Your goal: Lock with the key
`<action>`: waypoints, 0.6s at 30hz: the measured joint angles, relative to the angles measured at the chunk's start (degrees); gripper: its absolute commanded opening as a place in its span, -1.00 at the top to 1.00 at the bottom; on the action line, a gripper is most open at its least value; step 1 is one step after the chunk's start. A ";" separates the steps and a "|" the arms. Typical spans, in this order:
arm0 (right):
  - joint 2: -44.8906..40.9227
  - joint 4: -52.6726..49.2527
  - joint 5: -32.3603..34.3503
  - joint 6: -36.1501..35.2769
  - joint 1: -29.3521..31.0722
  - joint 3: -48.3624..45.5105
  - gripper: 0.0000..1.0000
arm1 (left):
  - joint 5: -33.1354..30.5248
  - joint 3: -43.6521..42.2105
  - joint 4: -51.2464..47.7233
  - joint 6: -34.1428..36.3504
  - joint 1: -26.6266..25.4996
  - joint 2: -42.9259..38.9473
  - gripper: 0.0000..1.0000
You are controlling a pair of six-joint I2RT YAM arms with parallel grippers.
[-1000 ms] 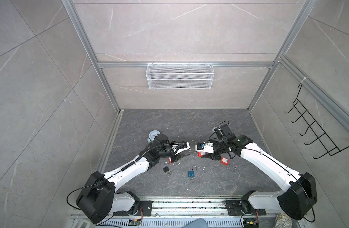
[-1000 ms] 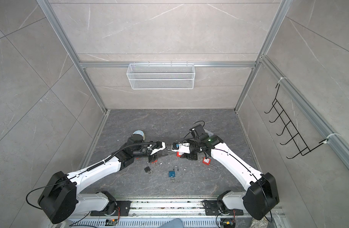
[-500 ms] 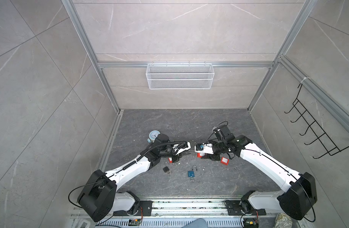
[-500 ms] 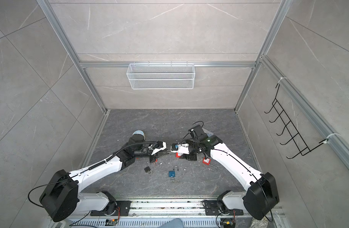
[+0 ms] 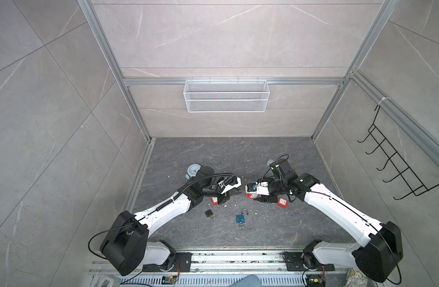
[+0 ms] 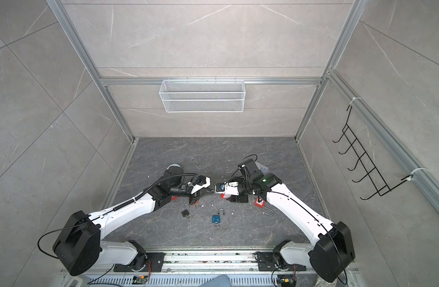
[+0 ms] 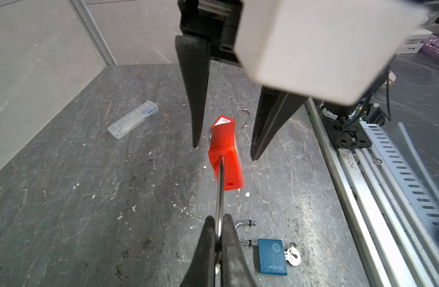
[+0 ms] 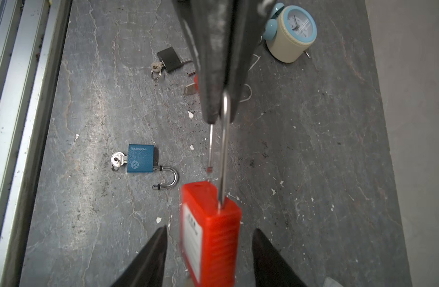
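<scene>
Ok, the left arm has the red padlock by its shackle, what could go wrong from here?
1. The left gripper pinches only the thin shackle, and the right gripper stands open around the red padlock, seemingly not touching it: the lock might slip out and drop.
2. The padlock looks blurred, so it may be swinging; the right fingers could close on it off-centre.

Only one legible text: the blue padlock carries the brand "BLOSSOM" in small pale capitals along the top edge of its body, with a round emblem stamped beneath. In the left wrist view the same emblem shows, but the lettering is too small to read. The red padlock has a white label with dark print, blurred and unreadable. The alarm clock dial markings cannot be made out.
</scene>
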 measured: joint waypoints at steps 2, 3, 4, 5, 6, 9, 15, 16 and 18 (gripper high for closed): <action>0.00 -0.26 0.00 -0.22 0.04 0.07 -0.48 | 0.66 0.00 0.42 -0.79 0.00 0.00 1.00; 0.00 -0.63 0.11 -0.35 0.04 0.22 -0.47 | 1.29 0.00 0.48 -1.09 0.00 0.00 1.00; 0.00 -1.11 0.35 -0.35 0.04 0.50 -0.45 | 1.66 0.00 0.46 -1.36 0.00 0.00 1.00; 0.00 -1.77 0.79 -0.35 0.04 0.87 -0.41 | 2.05 0.00 0.46 -1.57 0.00 0.00 1.00; 0.00 -2.49 1.29 -0.33 0.04 1.33 -0.38 | 2.58 0.00 0.48 -1.84 0.00 0.00 1.00; 0.00 -4.79 2.58 -0.26 0.00 2.80 -0.24 | 3.17 -0.39 1.95 -2.71 0.00 -0.02 1.00; 0.02 -8.26 2.01 0.20 -0.13 4.66 -0.01 | 3.30 -3.32 4.70 -3.89 0.00 -0.87 1.00; 0.07 -8.57 1.70 0.17 -0.13 4.72 0.01 | 3.30 -3.63 4.79 -4.02 0.00 -1.09 1.00; 0.35 -9.33 0.94 0.37 -0.13 4.85 0.07 | 3.30 -4.00 5.05 -4.31 -0.07 -1.60 1.00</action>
